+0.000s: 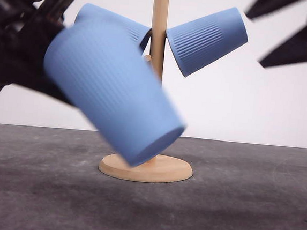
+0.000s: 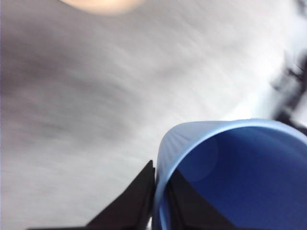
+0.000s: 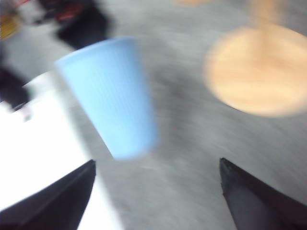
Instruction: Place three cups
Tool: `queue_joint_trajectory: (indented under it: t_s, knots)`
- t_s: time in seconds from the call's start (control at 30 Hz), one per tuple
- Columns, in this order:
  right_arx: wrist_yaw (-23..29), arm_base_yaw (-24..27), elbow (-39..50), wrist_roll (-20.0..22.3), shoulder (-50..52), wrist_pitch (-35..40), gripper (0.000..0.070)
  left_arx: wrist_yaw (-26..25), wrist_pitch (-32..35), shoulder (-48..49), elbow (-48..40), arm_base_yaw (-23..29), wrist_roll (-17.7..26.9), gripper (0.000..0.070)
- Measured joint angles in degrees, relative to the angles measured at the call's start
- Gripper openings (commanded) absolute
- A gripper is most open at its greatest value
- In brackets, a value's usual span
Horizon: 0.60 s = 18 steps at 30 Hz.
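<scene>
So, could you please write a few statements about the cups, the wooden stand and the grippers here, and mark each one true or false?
1. Two light-blue cups, one left and one right of the post, hang on the wooden stand. True.
2. The left gripper is empty. False: it is shut on the rim of the third cup, one finger outside the wall and one inside.
3. The held cup stands upright on the table. False: it is tilted and in the air.
4. The right gripper is open and holds nothing. True.
5. The stand has a square metal base. False: a round wooden one.

Ribbed light-blue cups (image 1: 112,92), tan stand (image 1: 147,167)
</scene>
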State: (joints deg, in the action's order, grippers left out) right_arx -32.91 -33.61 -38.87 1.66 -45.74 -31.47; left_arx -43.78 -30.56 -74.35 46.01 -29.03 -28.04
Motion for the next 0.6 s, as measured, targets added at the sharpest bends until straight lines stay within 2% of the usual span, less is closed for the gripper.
queue_joint_trajectory:
  t_s: [0.2, 0.5, 0.6]
  knots:
    - [1.04, -6.47, 0.00, 0.22, 0.00, 1.36, 0.0584, -0.25, 0.82, 0.06, 2.31, -5.33, -2.59, 0.0000]
    - [3.04, -8.76, 0.00, 0.44, -0.90, 1.74, 0.0581, -1.20, 7.53, 0.06, 6.78, -11.51, -8.34, 0.0000]
    - [3.16, -8.82, 0.00, 0.40, -1.57, 1.77, 0.0517, -1.34, 10.09, 0.08, 7.30, -12.40, -9.89, 0.0000]
